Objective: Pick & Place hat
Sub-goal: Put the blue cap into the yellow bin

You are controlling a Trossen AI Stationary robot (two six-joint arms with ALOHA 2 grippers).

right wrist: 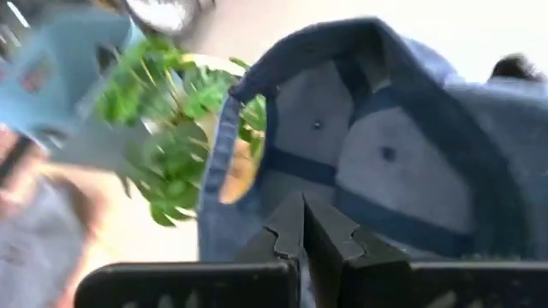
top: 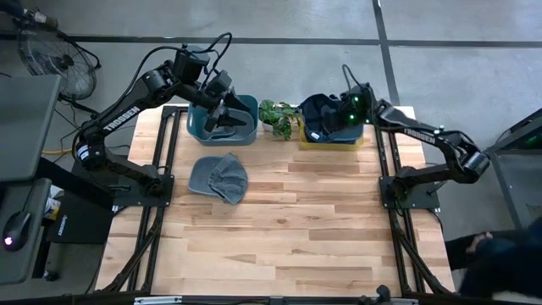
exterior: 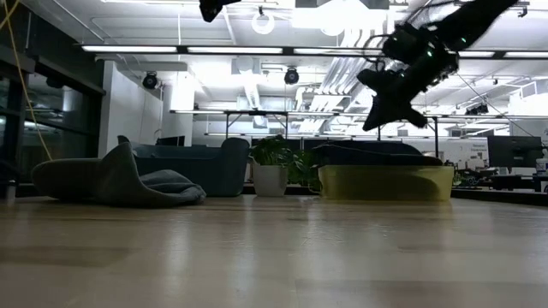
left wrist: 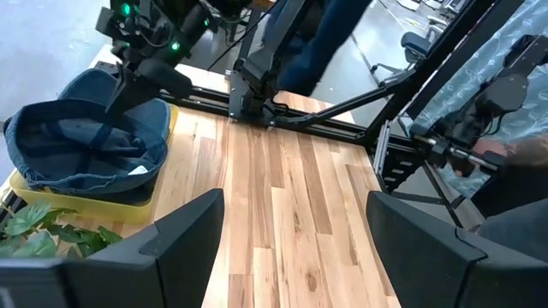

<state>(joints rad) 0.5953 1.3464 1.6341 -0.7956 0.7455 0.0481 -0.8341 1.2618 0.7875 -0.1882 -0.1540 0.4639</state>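
A dark blue hat (top: 326,114) lies hollow side up in a yellow bin (top: 332,142) at the table's far right; it fills the right wrist view (right wrist: 385,154). My right gripper (top: 350,108) hangs shut just above this hat (left wrist: 81,137), with nothing showing between its fingers (right wrist: 301,227). The low view shows it clear of the bin (exterior: 372,124). A grey hat (top: 218,178) rests with its crown flattened on the wood, left of centre (exterior: 120,181). My left gripper (left wrist: 295,248) stands open, raised over a teal bin (top: 222,123) at the far left.
A small potted plant (top: 279,117) stands between the two bins at the far edge. Bare wood planks fill the table's middle and near half (top: 288,237). A person's dark sleeve shows off the table at the near right (top: 500,250).
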